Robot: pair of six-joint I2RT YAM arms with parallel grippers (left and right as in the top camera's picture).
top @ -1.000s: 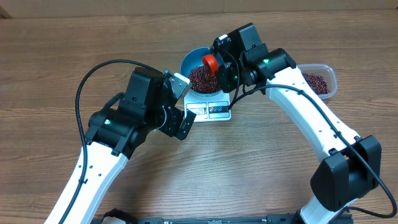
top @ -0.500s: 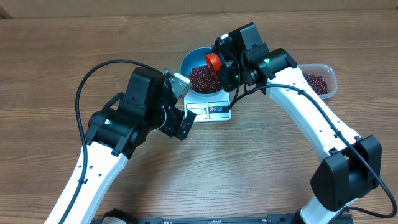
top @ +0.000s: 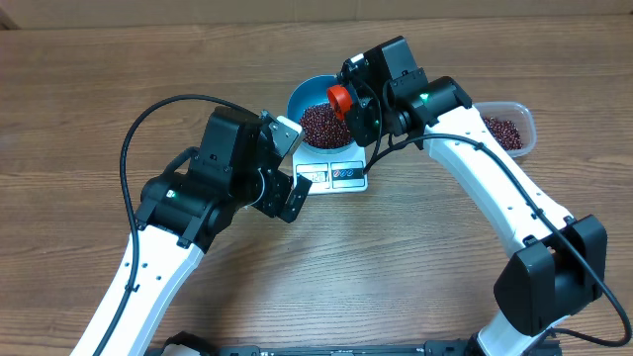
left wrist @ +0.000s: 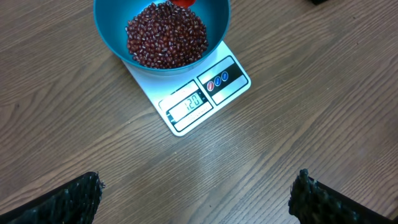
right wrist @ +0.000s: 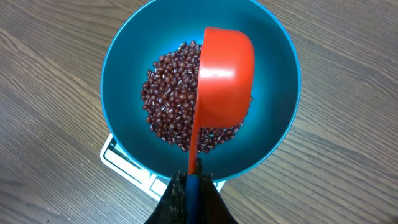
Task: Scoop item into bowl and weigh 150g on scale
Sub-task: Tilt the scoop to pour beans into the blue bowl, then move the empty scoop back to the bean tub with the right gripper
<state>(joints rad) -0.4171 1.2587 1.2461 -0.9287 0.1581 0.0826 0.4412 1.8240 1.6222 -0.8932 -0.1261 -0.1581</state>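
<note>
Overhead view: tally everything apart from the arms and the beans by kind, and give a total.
bowl: 1
tub: 1
scale: 1
scoop: 1
Total: 4

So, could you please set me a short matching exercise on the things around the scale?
Things:
1 bowl
2 scoop
3 scale
4 tub

Descriptions:
a white, under the bowl
b clear, off to the side
c bright blue, holding a heap of beans
d orange-red, above the beans

Pairs: 1-c, 2-d, 3-a, 4-b.
</note>
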